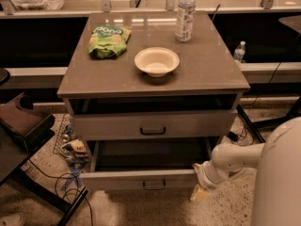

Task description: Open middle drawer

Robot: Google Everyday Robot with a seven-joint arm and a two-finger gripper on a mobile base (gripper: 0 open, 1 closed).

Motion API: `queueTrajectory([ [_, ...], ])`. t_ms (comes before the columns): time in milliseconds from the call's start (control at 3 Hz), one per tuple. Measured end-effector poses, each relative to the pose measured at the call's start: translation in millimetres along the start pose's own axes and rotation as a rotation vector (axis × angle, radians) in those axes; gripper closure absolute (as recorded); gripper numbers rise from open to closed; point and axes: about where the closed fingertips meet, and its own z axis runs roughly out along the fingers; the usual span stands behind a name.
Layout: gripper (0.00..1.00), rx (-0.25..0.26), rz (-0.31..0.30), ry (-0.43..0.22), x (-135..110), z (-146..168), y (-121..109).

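Judging nearly done | wide grey flat-fronted middle drawer (117, 179) stands pulled out, just left of claw (198, 193) | claw's grip: cannot tell

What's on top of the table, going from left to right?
Green bag → bowl → bottle. The gripper is lower down on the right, beside the pulled-out lowest drawer.

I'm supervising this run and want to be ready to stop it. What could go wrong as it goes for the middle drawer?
1. The gripper sits low by the right front corner of the pulled-out bottom drawer. Rising toward the handle of the middle drawer, it might clip that front.
2. A jerky pull could topple the upright water bottle on the cabinet top.
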Motion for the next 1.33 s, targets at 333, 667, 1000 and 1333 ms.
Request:
queueTrajectory([
  [333, 0.63, -0.028, 0.036, 0.025, 15, -2, 20],
  [667, 0.85, -0.028, 0.037, 0.025, 13, -9, 19],
  [1000, 1.00, -0.028, 0.037, 0.025, 13, -10, 19],
  [1333, 1.00, -0.027, 0.037, 0.026, 11, -14, 19],
])
